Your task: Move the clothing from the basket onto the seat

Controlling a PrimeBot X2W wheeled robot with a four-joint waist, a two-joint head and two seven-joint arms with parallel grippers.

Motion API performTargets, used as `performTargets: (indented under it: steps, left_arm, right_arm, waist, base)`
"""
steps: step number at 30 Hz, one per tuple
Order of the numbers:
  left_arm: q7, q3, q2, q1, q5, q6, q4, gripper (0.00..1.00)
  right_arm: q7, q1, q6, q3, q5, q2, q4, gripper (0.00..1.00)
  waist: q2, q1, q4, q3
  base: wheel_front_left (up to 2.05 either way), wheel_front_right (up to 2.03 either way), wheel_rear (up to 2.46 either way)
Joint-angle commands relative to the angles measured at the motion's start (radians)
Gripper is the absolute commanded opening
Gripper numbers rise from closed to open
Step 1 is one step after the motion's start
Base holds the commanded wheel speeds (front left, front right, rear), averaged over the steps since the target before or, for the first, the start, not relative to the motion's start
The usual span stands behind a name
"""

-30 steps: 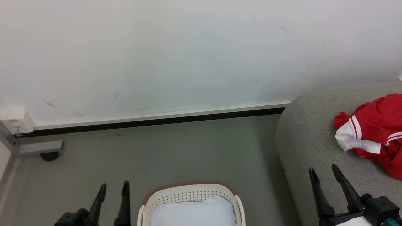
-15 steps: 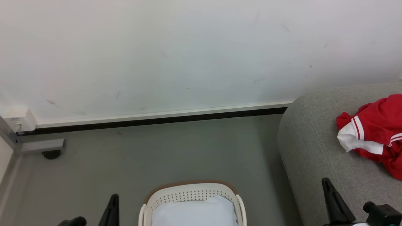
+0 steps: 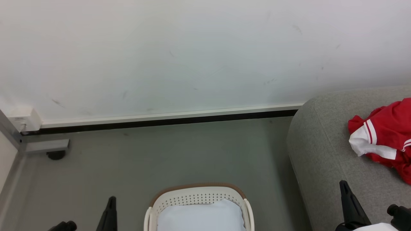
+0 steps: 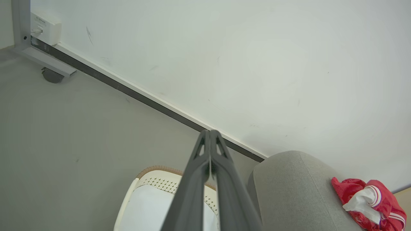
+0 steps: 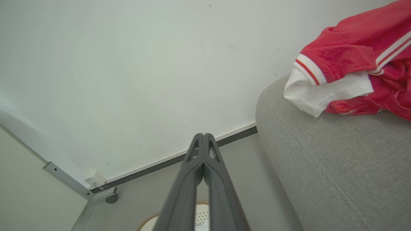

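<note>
Red clothing with white panels and stripes lies bunched on the grey seat at the right; it also shows as the clothing on the seat and the clothing on the seat. The cream basket with a brown rim stands on the floor at bottom centre, holding a pale flat liner. My left gripper is shut and empty, left of the basket. My right gripper is shut and empty, over the seat's near edge, short of the clothing.
A white wall with a dark baseboard runs behind the grey floor. A metal frame leg with a caster and a white wall box sit at the far left.
Both grippers have shut from open and dropped lower in the head view. The head view has shifted slightly, so the scene sits a little further right.
</note>
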Motion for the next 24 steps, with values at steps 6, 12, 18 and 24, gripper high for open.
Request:
performTargets:
  steps: [6,12,18,24]
  left_arm:
    - [0.03,0.015,0.005,-0.034,-0.121,-0.005,-0.02,0.0]
    - [0.053,0.023,0.006,-0.042,-0.203,-0.006,-0.022,0.0]
    - [0.074,0.03,0.007,-0.049,-0.279,-0.008,-0.024,0.0]
    - [0.095,0.037,0.007,-0.055,-0.349,-0.008,-0.025,0.0]
  right_arm:
    - [0.029,-0.031,0.0,-0.029,0.111,0.003,-0.018,0.0]
    - [0.051,-0.034,0.0,-0.047,0.186,0.009,-0.019,0.0]
    - [0.072,-0.037,-0.001,-0.064,0.257,0.014,-0.02,0.0]
    - [0.092,-0.041,-0.001,-0.08,0.323,0.019,-0.021,0.0]
  waist:
    - [0.0,0.0,0.007,0.002]
    - [0.0,0.0,0.013,0.003]
    - [0.0,0.0,0.019,0.005]
    - [0.0,0.0,0.025,0.007]
  base:
    - [0.0,0.0,0.0]
    - [0.0,0.0,0.0]
    - [0.0,0.0,0.0]
    - [0.0,0.0,0.0]
